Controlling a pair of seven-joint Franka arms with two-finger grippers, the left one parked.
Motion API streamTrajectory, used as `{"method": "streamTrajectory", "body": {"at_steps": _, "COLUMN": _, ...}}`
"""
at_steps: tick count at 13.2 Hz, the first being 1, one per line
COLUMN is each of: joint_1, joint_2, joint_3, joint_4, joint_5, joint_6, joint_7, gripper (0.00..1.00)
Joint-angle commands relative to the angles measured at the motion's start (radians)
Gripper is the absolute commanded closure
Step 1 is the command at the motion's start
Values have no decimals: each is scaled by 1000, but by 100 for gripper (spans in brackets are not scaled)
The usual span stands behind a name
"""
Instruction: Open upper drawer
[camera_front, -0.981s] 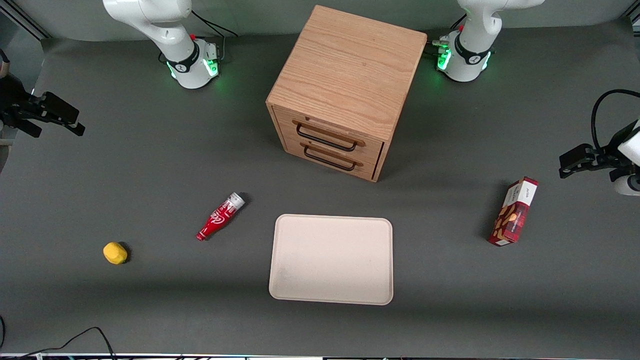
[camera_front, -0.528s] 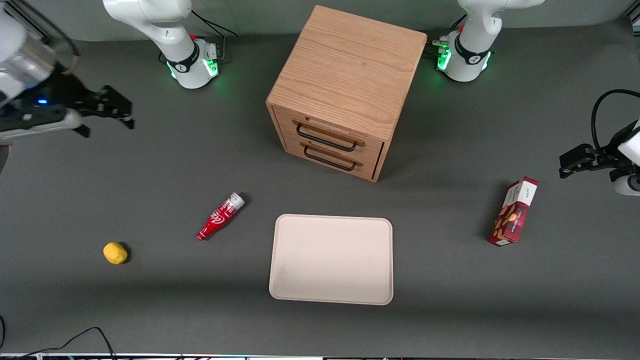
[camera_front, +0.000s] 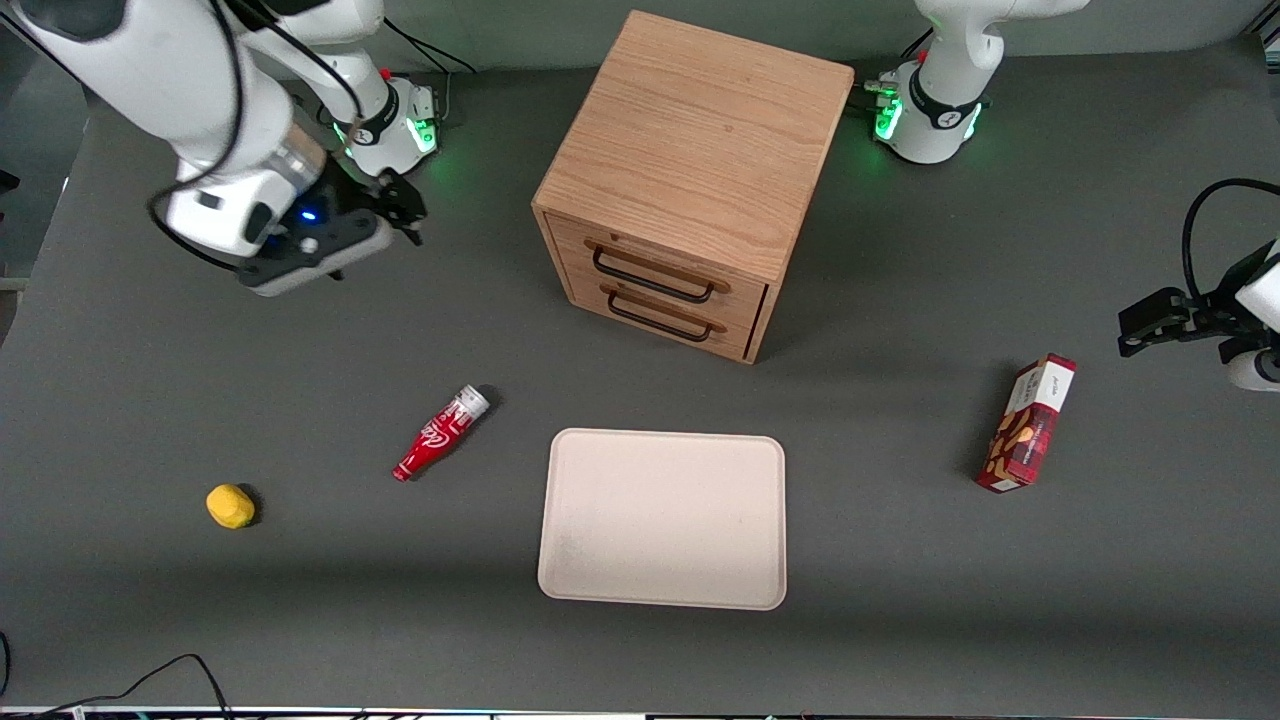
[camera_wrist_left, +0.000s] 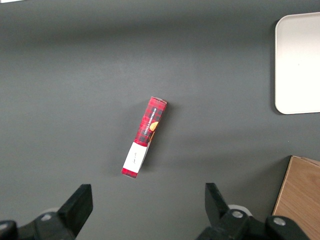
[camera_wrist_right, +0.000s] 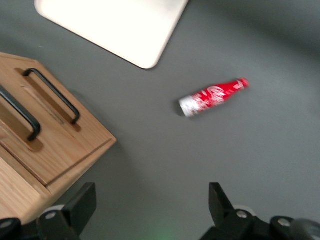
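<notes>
Front view: the oak cabinet (camera_front: 690, 180) stands on the dark table (camera_front: 300, 620), farther from the camera than the cream tray (camera_front: 663, 519). Its upper drawer (camera_front: 660, 268) sits flush in the cabinet face, closed, its long black handle (camera_front: 652, 280) directly above the matching bottom drawer (camera_front: 668, 314).

The right gripper (camera_front: 405, 205) hangs above the table toward the working arm's end, well apart from the cabinet and touching nothing. In the right wrist view the gripper (camera_wrist_right: 152, 200) has its two fingers (camera_wrist_right: 82, 202) spread wide with only bare table between them, so it is open and empty; both drawer handles show there, with the upper drawer (camera_wrist_right: 17, 117) shut.

A red bottle (camera_front: 440, 433) lies on its side near the tray. A yellow lemon (camera_front: 230, 506) rests nearer the working arm's end. A red snack box (camera_front: 1027, 423) lies toward the parked arm's end.
</notes>
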Motion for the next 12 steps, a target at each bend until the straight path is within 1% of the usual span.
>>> {"method": "streamTrajectory", "body": {"at_steps": 1, "joint_1": 3, "joint_2": 81, "joint_3": 67, "joint_4": 20, "joint_5": 49, "joint_6": 77, "joint_7": -10, "gripper": 0}}
{"method": "streamTrajectory", "body": {"at_steps": 3, "joint_1": 3, "joint_2": 117, "joint_3": 125, "joint_4": 20, "joint_5": 56, "joint_6": 140, "joint_7": -8, "gripper": 0}}
{"method": "streamTrajectory", "body": {"at_steps": 4, "joint_1": 3, "joint_2": 134, "joint_3": 139, "joint_4": 19, "joint_5": 56, "joint_6": 174, "joint_7": -8, "gripper": 0}}
{"method": "streamTrajectory", "body": {"at_steps": 9, "joint_1": 29, "joint_2": 207, "joint_3": 194, "joint_4": -61, "joint_5": 43, "joint_6": 378, "joint_7": -8, "gripper": 0}}
{"method": "streamTrajectory", "body": {"at_steps": 12, "joint_1": 73, "joint_2": 252, "joint_3": 196, "joint_4": -72, "joint_5": 40, "joint_6": 449, "joint_7": -5, "gripper": 0}}
